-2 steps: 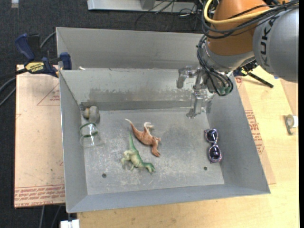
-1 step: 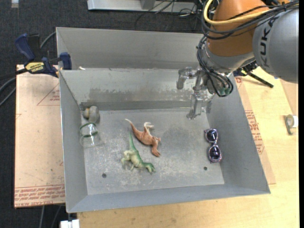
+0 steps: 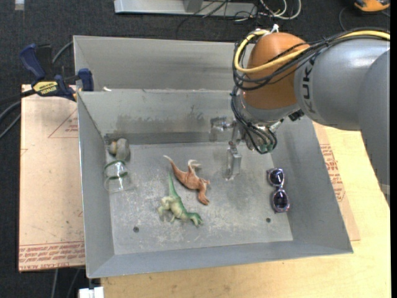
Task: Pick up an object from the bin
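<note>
The grey arm [image 3: 347,82] with its orange cover [image 3: 273,70] reaches in from the right, and its gripper [image 3: 231,171] points down over bare floor in the middle of the grey metal bin [image 3: 93,185]; whether the claw is released or clenched cannot be told. Nearest to it, just to its left, lies an orange-brown toy dinosaur [image 3: 189,177]. A green toy dinosaur [image 3: 177,208] lies below that one. Purple sunglasses [image 3: 277,189] sit to the gripper's right. By the left wall rest a clear rounded object [image 3: 116,176] and, above it, a small grey-tan lump [image 3: 118,148]
</note>
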Controlling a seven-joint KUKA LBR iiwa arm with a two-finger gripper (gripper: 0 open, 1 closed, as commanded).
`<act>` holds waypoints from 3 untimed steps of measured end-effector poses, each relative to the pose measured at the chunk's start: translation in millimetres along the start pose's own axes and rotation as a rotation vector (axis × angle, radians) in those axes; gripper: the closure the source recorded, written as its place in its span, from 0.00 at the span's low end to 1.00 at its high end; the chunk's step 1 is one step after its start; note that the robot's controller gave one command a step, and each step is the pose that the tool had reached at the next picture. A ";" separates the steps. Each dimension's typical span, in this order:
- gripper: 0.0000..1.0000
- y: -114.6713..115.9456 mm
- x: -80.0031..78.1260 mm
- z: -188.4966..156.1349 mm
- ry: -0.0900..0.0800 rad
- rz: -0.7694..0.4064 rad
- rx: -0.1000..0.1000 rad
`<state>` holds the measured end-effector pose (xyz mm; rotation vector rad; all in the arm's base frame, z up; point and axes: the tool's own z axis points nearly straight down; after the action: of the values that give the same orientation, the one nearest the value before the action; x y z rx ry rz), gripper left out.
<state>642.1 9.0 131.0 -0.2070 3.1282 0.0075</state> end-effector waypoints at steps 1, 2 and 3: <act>1.00 35.9 -11.7 16.5 -0.003 -0.268 0.001; 0.00 35.3 -11.8 16.3 -0.004 -0.267 0.001; 0.00 35.2 -11.7 16.3 -0.004 -0.267 0.001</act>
<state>649.2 45.5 114.9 -0.6203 3.0687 0.0045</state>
